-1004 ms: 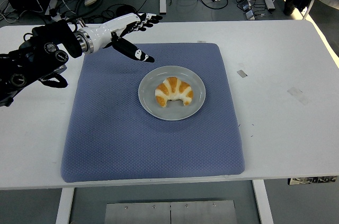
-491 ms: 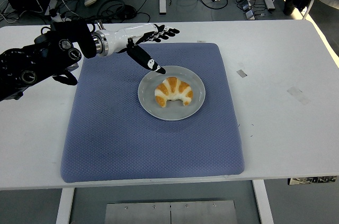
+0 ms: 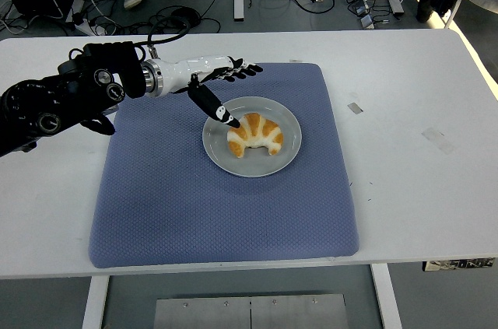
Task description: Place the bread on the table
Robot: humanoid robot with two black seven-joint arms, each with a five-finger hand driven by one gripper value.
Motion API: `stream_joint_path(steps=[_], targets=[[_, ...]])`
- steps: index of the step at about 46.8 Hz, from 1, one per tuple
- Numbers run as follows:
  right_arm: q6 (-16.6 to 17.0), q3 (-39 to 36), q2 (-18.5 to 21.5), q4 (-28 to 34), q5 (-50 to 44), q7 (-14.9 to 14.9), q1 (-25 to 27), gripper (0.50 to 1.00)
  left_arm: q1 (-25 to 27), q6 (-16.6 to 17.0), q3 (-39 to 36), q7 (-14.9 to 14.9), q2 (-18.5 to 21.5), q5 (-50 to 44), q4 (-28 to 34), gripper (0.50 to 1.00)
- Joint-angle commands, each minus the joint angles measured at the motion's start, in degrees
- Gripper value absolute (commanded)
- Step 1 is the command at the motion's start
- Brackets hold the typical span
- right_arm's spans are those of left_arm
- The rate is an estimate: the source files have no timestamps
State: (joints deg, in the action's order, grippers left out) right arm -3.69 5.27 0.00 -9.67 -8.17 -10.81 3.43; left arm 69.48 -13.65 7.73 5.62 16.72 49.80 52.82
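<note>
My left hand [image 3: 220, 86] is open and holds nothing: fingers spread flat past the far rim of the round grey plate [image 3: 289, 154], thumb angled down so its tip sits at the left end of the golden-brown crescent croissant [image 3: 254, 134]; I can't tell if it's touching. Looks like I'm lining up a pinch, thumb on the near-left side, fingers to come over the top, so the hand needs to drop and close. The croissant lies in the middle of the plate, not lifted. The plate sits on a blue textured rectangular mat [image 3: 156, 204], upper centre of it, and the mat covers less than half of the white surface [image 3: 420, 189].

My right arm is not in view. Bare white surface lies to the right of the mat, a likely drop spot, with only a few small tape-like marks [image 3: 355, 107] on it. Nothing blocks the grasp except the plate's raised rim, which the thumb has to clear. Cables and a person's shoes show on the floor beyond, no concern here.
</note>
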Motion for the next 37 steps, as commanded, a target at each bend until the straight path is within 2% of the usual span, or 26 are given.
stream_joint_path(steps=[1,8,18,37], targets=[[0.0,0.0,0.0,0.0,0.0,0.0,0.0,1.0,0.1,0.0,0.0,0.0,-0.2,0.0,0.1,0.981],[0.0,0.0,0.0,0.0,0.0,0.0,0.0,1.0,0.0,0.0,-0.2,-0.1,-0.3,0.0,1.2,0.981],[0.0,0.0,0.0,0.0,0.0,0.0,0.0,1.0,0.0,0.3,-2.0,-1.8,-0.2,0.0,2.8,0.981],[0.0,0.0,0.0,0.0,0.0,0.0,0.0,1.0,-0.4,0.6,-3.2,-1.8,-0.4,0.4,3.2,0.981]])
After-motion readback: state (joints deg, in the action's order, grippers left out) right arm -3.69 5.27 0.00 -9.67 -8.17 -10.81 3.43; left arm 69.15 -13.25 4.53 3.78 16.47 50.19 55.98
